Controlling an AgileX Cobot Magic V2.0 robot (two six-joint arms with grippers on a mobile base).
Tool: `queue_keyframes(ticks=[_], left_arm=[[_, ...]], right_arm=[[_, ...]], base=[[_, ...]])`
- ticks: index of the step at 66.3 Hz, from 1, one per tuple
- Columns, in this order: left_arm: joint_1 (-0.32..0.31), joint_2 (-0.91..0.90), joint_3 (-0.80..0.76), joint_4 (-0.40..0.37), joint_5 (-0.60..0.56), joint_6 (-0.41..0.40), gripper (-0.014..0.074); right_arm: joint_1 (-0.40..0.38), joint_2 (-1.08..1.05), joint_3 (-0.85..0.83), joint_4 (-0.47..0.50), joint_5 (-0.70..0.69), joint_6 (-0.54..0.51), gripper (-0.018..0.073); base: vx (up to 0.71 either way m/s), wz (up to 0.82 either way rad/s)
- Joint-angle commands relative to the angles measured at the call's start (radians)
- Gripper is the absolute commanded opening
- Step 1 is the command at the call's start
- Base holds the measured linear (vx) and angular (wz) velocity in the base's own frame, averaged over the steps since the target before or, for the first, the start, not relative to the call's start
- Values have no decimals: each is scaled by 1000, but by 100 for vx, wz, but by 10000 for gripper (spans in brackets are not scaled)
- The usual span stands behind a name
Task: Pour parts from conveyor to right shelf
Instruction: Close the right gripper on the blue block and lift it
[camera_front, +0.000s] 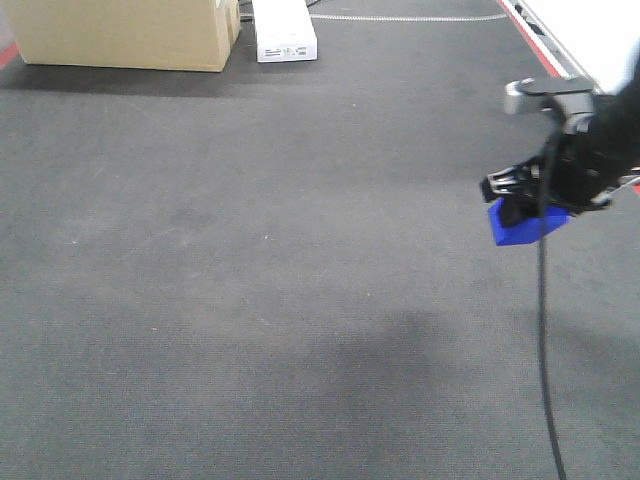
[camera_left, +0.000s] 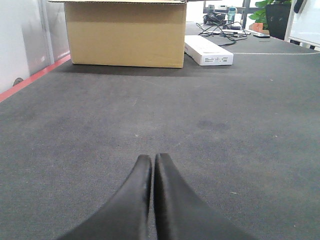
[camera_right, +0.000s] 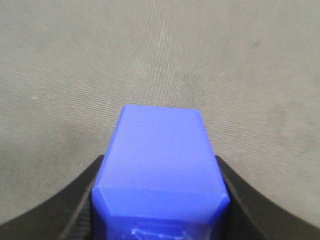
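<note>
The bright-blue cube (camera_front: 520, 229) sits between the right jaws, gripped on two opposite sides by the black fingers (camera_right: 75, 215). The jaws are open only as far as the cube's width. In the right wrist view the cube (camera_right: 162, 160) fills the space between the fingers, its smooth face turned forward and its end projecting past the fingertips. In the front-facing view it hangs tilted below the jaws, at the right side of the conveyor (camera_front: 250, 260). It is held clear of the belt.

A black cable (camera_front: 545, 350) drops from the right arm towards the bottom of that view. Behind the right jaws, a red edge rail (camera_front: 532, 42) runs along the belt's border.

The left jaws are closed, their two dark fingers (camera_left: 131, 205) pressed tip to tip with nothing between them, well above the grey felt belt (camera_left: 235, 130).

Far ahead of the left jaws a cardboard box (camera_left: 125, 35) stands on the belt. A flat white box (camera_left: 209, 51) lies just beside it, to its right. To the left of these jaws another red edge rail (camera_left: 30, 80) bounds the belt.
</note>
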Motion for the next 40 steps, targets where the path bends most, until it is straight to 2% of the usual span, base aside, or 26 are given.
queue_keyframes(ticks=[1, 11, 19, 27, 40], left_arm=[[-5, 17, -20, -8, -79, -8, -6], [-5, 17, -20, -8, -79, -8, -6], [-5, 17, -20, -8, -79, -8, -6], [-5, 17, -20, -8, -79, -8, -6], [-5, 17, -20, -8, -79, -8, -6]], right_arm=[[-2, -196, 131, 3, -166, -14, -6], [-2, -447, 445, 7, -404, -14, -6], [-2, -645, 621, 7, -557, -12, -6], [-2, -832, 739, 11, -619, -12, -6], [-2, -1090, 886, 11, -640, -12, -6]], base=[[0, 0], [0, 0], [0, 0], [0, 0], [0, 0]])
